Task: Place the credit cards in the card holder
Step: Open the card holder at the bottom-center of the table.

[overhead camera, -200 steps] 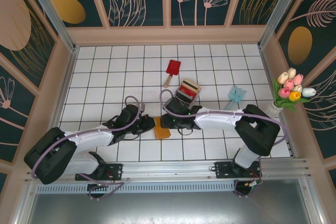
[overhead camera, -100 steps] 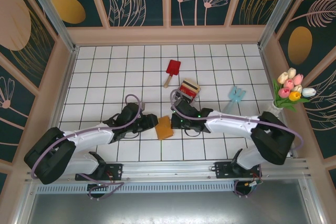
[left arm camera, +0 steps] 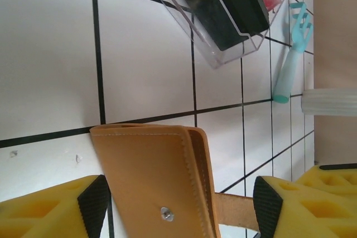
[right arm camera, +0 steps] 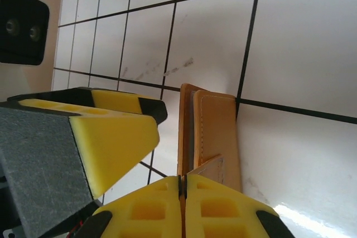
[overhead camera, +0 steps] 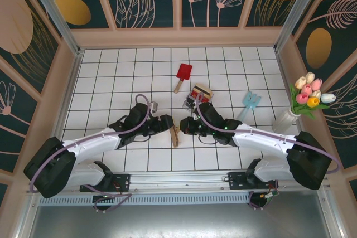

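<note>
White tiles ruled in black cover the table (overhead camera: 111, 82), fenced on three sides by floral panels, and both arms reach in from its near edge to meet just short of the middle. The left arm (overhead camera: 89, 146) and the right arm (overhead camera: 262, 137) converge on one small thing. I judge that this is the point of the pose: one side steadies it while the other gets ready to part it. Beyond them, near but apart, sits the clear plastic box (left arm camera: 220, 54) with the credit cards (left arm camera: 234, 4) stacked inside. Black, red and a tan edge are showing and none is out yet, so loading seems not to have begun. The card holder (overhead camera: 175, 136) stands on its edge on the tiles between the two grippers, its tan leaves nearly shut. The left gripper (overhead camera: 165, 125) is spread wide with a yellow finger on either side of the holder. It grips nothing, and its pads look just clear of the leather, probably placed to catch a leaf or stop a topple. The right gripper (overhead camera: 186, 126) has its fingers pressed together on the holder's thin strap (right arm camera: 207, 166). That pinch appears to keep the wallet upright and gives a handle for pulling it open so the inner slots can be reached.
</note>
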Robot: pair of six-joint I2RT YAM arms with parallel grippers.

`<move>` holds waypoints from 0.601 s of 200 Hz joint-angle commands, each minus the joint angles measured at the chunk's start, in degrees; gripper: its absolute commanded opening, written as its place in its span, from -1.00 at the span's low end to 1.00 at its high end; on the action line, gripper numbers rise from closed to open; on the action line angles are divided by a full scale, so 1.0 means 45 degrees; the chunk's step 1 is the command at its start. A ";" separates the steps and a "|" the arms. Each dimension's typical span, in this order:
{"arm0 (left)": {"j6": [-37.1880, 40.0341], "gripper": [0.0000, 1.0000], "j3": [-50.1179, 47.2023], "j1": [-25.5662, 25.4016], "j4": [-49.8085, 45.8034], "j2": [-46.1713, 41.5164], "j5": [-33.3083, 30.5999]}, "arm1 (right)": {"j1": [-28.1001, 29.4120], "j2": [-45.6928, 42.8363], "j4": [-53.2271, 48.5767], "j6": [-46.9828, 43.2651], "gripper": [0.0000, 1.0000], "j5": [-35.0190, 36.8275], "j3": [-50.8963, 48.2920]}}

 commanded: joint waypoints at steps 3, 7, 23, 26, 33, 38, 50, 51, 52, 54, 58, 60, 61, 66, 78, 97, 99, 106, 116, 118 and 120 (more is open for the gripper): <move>0.0187 0.41 0.0256 -0.0004 0.0150 0.0425 0.0544 | -0.0141 -0.0198 0.0759 0.0178 -0.85 -0.0417 -0.0130; 0.0205 0.41 0.0275 -0.0017 0.0123 0.0483 0.0559 | -0.0141 -0.0182 0.0844 0.0196 -0.85 -0.0484 -0.0135; 0.0319 0.39 0.0275 0.0007 0.0015 0.0593 0.0608 | -0.0140 -0.0128 0.0935 0.0248 -0.84 -0.0602 -0.0145; 0.0339 0.39 0.0266 -0.0003 -0.0001 0.0598 0.0593 | -0.0138 -0.0122 0.0897 0.0258 -0.84 -0.0586 -0.0137; 0.0373 0.37 0.0236 -0.0017 -0.0047 0.0639 0.0542 | -0.0141 -0.0115 0.0850 0.0254 -0.84 -0.0543 -0.0145; 0.0413 0.36 0.0236 -0.0009 -0.0137 0.0671 0.0488 | -0.0126 -0.0135 0.0867 0.0266 -0.84 -0.0542 -0.0164; 0.0479 0.32 0.0275 0.0007 -0.0292 0.0774 0.0480 | -0.0133 -0.0147 0.0882 0.0284 -0.84 -0.0524 -0.0223; 0.0471 0.31 0.0270 0.0002 -0.0293 0.0782 0.0495 | -0.0127 -0.0143 0.0876 0.0279 -0.84 -0.0513 -0.0228; 0.0486 0.31 0.0268 -0.0010 -0.0293 0.0787 0.0512 | -0.0134 -0.0150 0.0863 0.0296 -0.84 -0.0508 -0.0231; 0.0498 0.30 0.0266 -0.0018 -0.0293 0.0799 0.0521 | -0.0144 -0.0156 0.0838 0.0309 -0.84 -0.0489 -0.0233; 0.0502 0.28 0.0251 -0.0008 -0.0277 0.0810 0.0556 | -0.0158 -0.0133 0.0781 0.0326 -0.84 -0.0452 -0.0227; 0.0511 0.27 0.0247 -0.0008 -0.0275 0.0810 0.0566 | -0.0145 -0.0137 0.0750 0.0331 -0.84 -0.0431 -0.0232; 0.0507 0.26 0.0247 -0.0015 -0.0264 0.0810 0.0567 | -0.0143 -0.0137 0.0741 0.0332 -0.84 -0.0428 -0.0232; 0.0521 0.24 0.0208 -0.0010 -0.0255 0.0799 0.0559 | -0.0176 -0.0128 0.0668 0.0356 -0.84 -0.0379 -0.0233; 0.0537 0.07 0.0133 -0.0014 -0.0226 0.0805 0.0476 | -0.0197 -0.0116 0.0531 0.0465 -0.84 -0.0207 -0.0299; 0.0532 0.00 0.0111 -0.0019 -0.0202 0.0903 0.0494 | -0.0265 -0.0172 0.0310 0.0744 -0.84 0.0157 -0.0459; 0.0524 -0.01 0.0095 -0.0006 -0.0173 0.0907 0.0501 | -0.0289 -0.0166 0.0275 0.0767 -0.84 0.0200 -0.0465; 0.0540 -0.04 0.0059 -0.0014 -0.0087 0.0896 0.0549 | -0.0339 -0.0192 0.0008 0.0908 -0.84 0.0443 -0.0487; 0.0522 -0.04 0.0031 -0.0016 -0.0078 0.0869 0.0506 | -0.0414 -0.0247 -0.0381 0.1088 -0.85 0.0827 -0.0551; 0.0522 -0.04 0.0031 -0.0010 -0.0088 0.0869 0.0485 | -0.0443 -0.0263 -0.0435 0.1117 -0.85 0.0880 -0.0572; 0.0521 -0.04 0.0031 -0.0004 -0.0081 0.0859 0.0475 | -0.0485 -0.0272 -0.0472 0.1149 -0.85 0.0922 -0.0606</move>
